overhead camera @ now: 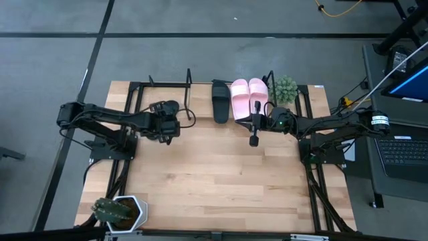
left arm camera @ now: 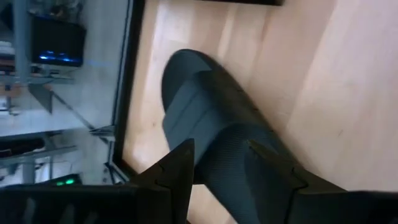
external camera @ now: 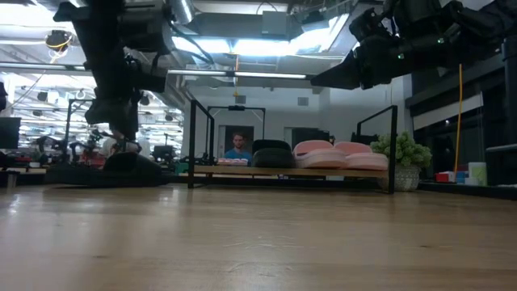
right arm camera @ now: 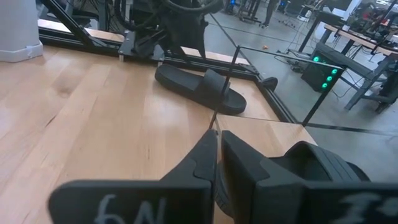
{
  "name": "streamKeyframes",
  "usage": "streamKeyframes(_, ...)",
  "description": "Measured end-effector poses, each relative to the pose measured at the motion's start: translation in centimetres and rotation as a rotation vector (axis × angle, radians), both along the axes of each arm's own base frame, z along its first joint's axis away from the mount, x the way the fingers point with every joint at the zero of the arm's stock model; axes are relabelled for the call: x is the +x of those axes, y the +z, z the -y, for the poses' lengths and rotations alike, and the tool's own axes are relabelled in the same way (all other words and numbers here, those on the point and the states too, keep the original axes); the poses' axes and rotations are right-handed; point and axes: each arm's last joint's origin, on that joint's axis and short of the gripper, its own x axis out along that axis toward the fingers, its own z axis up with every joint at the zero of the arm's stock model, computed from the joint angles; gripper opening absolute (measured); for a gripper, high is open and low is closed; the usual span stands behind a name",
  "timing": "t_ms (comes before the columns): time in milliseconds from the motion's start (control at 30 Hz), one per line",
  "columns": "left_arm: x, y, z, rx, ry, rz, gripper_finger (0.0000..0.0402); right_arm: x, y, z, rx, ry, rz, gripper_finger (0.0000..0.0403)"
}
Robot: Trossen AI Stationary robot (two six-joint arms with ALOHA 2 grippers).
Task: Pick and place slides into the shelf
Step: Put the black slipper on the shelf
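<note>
three of the slides already sit on the shelf (overhead camera: 200, 85) in the upper middle of the high view: a black slide (overhead camera: 220, 100) and, touching on its right, a pair of pink slides (overhead camera: 249, 96). the fourth, the loose black slide (right arm camera: 200, 89), lies on the tabletop (overhead camera: 214, 174) at centre left, outside the shelf's left end frame. the left gripper (overhead camera: 167, 125) hangs right over it, and in the left wrist view its fingers (left arm camera: 177, 168) stand spread on either side of the strap, not pressing it (so nothing is gripped).

the right gripper (overhead camera: 254, 127) hovers in front of the shelf below the pink pair, holding nothing; its fingers (right arm camera: 205, 163) look nearly together with only a thin gap, though whether they are parting i cannot tell.

risks from here, as i judge them:
- a close on the sloped strap could pinch only its edge, and the soft slide would swing or slip out on the lift.
- the open shelf space is left of the black slide, beside the end frame; a tilted carry could catch that thin metal bar.
- the right arm waits near the shelf front, so a wide swing by the left arm might crowd it.
- setting down too far right would nudge the black slide into the pink pair.
</note>
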Motion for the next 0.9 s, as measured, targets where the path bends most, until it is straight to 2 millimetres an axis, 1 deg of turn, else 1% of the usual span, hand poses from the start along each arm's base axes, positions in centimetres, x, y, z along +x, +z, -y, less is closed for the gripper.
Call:
streamKeyframes(167, -0.1, 0.0, -0.1, 0.000, 0.011, -0.002, 0.0129, 0.0, 0.0, 0.0, 0.000, 0.000, -0.001, 0.0027)
streamKeyframes(467, -0.2, -0.2, -1.1, -0.033, 0.111, 0.031, 0.0129, 0.0, 0.0, 0.0, 0.000, 0.000, -0.002, 0.0028)
streamKeyframes(667, 0.2, -1.5, -1.6, -0.035, 0.109, -0.065, 0.0128, 0.0, 0.0, 0.0, 0.001, 0.000, -0.005, 0.0028)
streamKeyframes(800, 0.5, -2.2, -2.2, 0.060, 0.112, -0.139, 0.0128, 0.0, 0.0, 0.0, 0.001, 0.000, -0.005, 0.0028)
streamKeyframes(900, 0.5, -2.5, -2.7, 0.061, 0.133, -0.159, 0.0128, 0.0, 0.0, 0.0, 0.001, 0.000, -0.005, 0.0028)
